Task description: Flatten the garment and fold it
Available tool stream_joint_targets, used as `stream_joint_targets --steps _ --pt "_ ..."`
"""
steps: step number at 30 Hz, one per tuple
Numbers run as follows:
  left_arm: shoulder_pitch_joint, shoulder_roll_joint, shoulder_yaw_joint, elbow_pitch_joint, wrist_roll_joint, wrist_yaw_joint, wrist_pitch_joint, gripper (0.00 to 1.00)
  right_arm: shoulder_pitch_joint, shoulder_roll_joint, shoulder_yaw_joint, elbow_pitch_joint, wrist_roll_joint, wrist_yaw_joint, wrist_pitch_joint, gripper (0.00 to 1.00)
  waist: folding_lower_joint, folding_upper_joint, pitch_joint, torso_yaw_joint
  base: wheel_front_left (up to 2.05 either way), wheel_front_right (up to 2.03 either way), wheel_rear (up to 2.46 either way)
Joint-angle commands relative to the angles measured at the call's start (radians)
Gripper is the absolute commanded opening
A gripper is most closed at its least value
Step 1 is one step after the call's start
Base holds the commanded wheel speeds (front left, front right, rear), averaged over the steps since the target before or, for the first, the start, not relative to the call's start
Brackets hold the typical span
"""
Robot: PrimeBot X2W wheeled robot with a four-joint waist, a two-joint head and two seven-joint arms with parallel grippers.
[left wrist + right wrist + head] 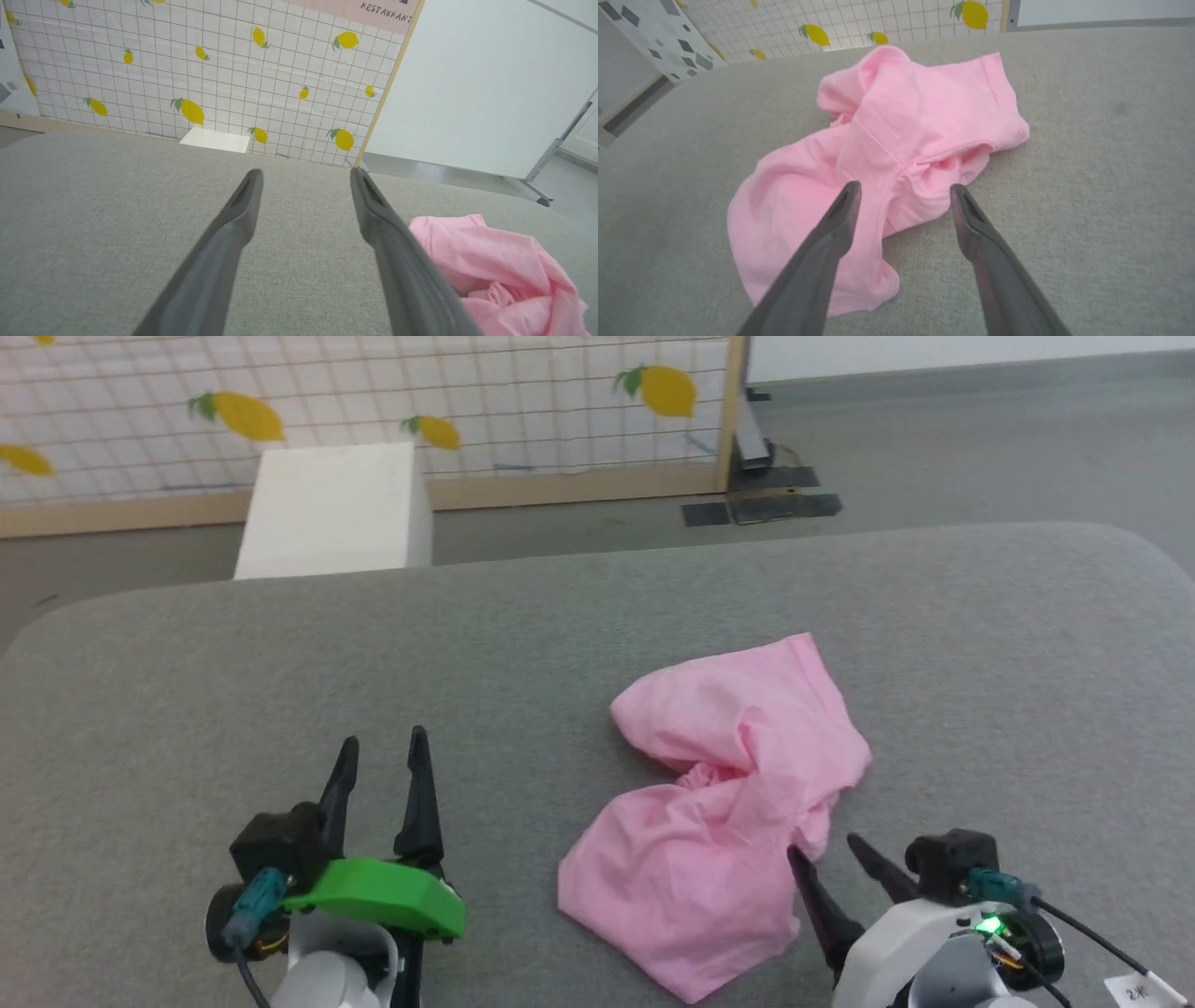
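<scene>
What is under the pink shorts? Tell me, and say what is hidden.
The garment lies crumpled on the grey fabric surface, which shows all around it. Its folds cover the patch beneath and its own lower layers; whether anything lies there cannot be seen.

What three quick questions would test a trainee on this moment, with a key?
1. True or false: the pink garment lies spread flat on the grey table.
2. Which jaws are closer to the garment? A: left jaws. B: right jaws.
3. Fill in: both pairs of jaws are ____ and hold nothing.

Key:
1. False: it lies crumpled in a heap.
2. B: the right jaws sit at its near edge, while the left jaws are over bare table.
3. Open.
</scene>
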Motion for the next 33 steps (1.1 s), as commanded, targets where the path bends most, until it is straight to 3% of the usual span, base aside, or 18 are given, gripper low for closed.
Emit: stream_joint_targets --steps 1,6,13,16,17,21,33 --pt "0.016 -0.003 0.015 -0.024 0.020 -0.002 -0.007 1.00 -0.004 -0.001 0.006 0.009 0.012 -0.002 0.047 1.00 0.0000 0.0000 0.025 0.076 0.00 0.00 0.00" --pt "0.037 -0.037 0.057 -0.067 0.060 -0.020 -0.008 1.00 -0.020 -0.001 -0.013 0.013 0.030 -0.002 0.169 1.00 0.0000 0.0000 0.050 0.134 0.00 0.00 0.00" --pt "0.039 -0.069 0.078 -0.051 0.089 -0.055 -0.008 1.00 -0.064 -0.001 -0.066 0.029 0.051 -0.002 0.203 1.00 0.0000 0.0000 0.055 0.160 0.00 0.00 0.00" --pt "0.038 -0.078 0.083 -0.039 0.095 -0.069 -0.008 1.00 -0.092 -0.001 -0.052 0.045 0.049 -0.002 0.225 0.18 0.0000 0.0000 0.054 0.165 0.00 0.00 0.00" --pt "0.037 -0.079 0.084 -0.035 0.097 -0.072 -0.008 1.00 -0.099 -0.001 -0.047 0.045 0.050 -0.002 0.226 0.00 0.0000 0.0000 0.052 0.166 0.00 0.00 0.00" --pt "0.037 -0.086 0.087 -0.019 0.104 -0.084 -0.008 1.00 -0.123 -0.001 -0.011 0.016 0.073 -0.002 0.207 0.00 0.0000 0.0000 0.040 0.169 0.00 0.00 0.00" --pt "0.049 -0.093 0.114 -0.005 0.120 -0.098 -0.008 1.00 -0.333 -0.001 0.267 -0.165 0.146 -0.002 0.066 0.00 0.0000 0.0000 0.010 0.168 0.00 0.00 0.00"
